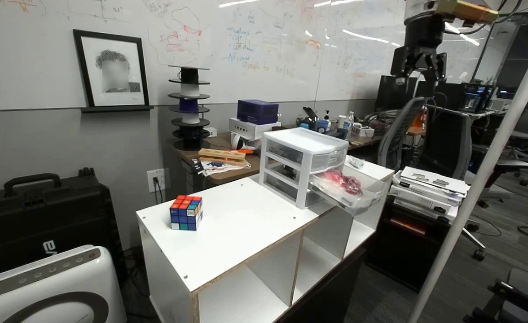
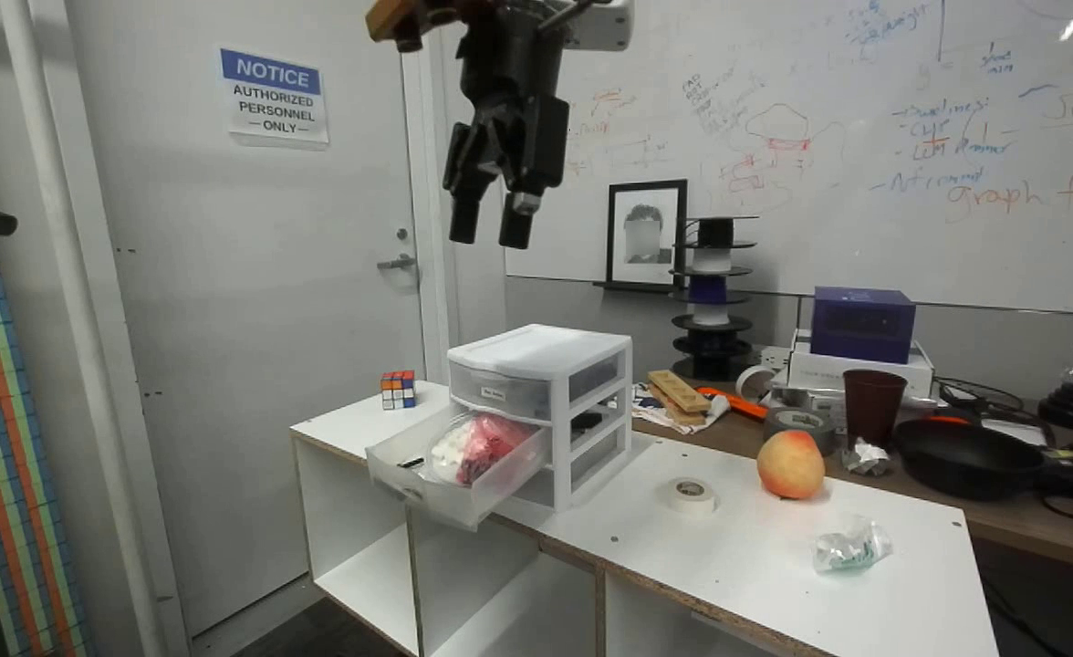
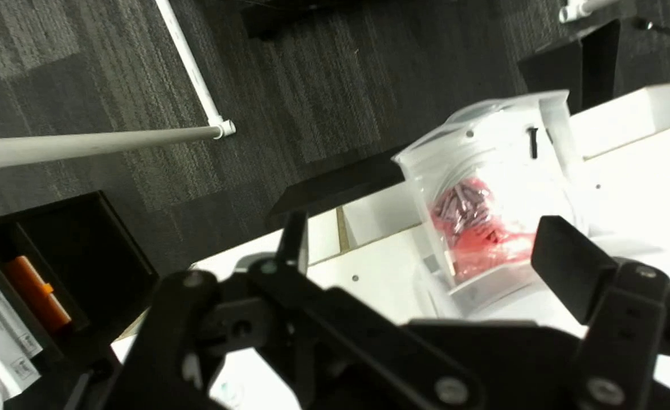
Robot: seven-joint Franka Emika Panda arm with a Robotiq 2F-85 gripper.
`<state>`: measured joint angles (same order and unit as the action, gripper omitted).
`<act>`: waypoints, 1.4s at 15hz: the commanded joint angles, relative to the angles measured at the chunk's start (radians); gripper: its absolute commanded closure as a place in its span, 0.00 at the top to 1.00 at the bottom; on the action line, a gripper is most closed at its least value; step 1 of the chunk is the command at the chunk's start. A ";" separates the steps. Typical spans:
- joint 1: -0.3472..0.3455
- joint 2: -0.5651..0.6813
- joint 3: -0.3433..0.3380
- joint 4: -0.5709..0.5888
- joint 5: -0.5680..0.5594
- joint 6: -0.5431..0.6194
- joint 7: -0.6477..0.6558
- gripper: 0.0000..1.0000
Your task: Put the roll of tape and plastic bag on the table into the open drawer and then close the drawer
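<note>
**Loading Awaiting First Pick**

The gripper [image 2: 491,228] is hanging well clear of the open drawer [image 2: 422,493], its jaws standing wide apart and grasping nothing. The tape [image 2: 693,499] is lying flat on the table [image 2: 728,570]; the bag [image 2: 851,547] is resting crumpled near the peach [image 2: 790,465]. Neither is sitting inside, so loading is presumably not yet starting. The next move is likely calling for swinging to the tape and lowering around it.

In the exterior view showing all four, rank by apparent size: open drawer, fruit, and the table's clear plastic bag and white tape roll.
1. Open drawer
2. Fruit and clear plastic bag: too alike to rank; the bag looks wider, the fruit taller
3. White tape roll
</note>
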<state>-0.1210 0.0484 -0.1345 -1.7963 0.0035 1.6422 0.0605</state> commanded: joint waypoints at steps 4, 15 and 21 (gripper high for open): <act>-0.004 0.200 -0.009 0.123 -0.069 0.139 0.176 1.00; -0.045 0.520 -0.034 0.416 -0.009 0.265 0.285 1.00; -0.073 0.693 -0.026 0.581 0.107 0.353 0.355 1.00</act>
<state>-0.1767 0.6422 -0.1676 -1.3494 0.0621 1.9799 0.3806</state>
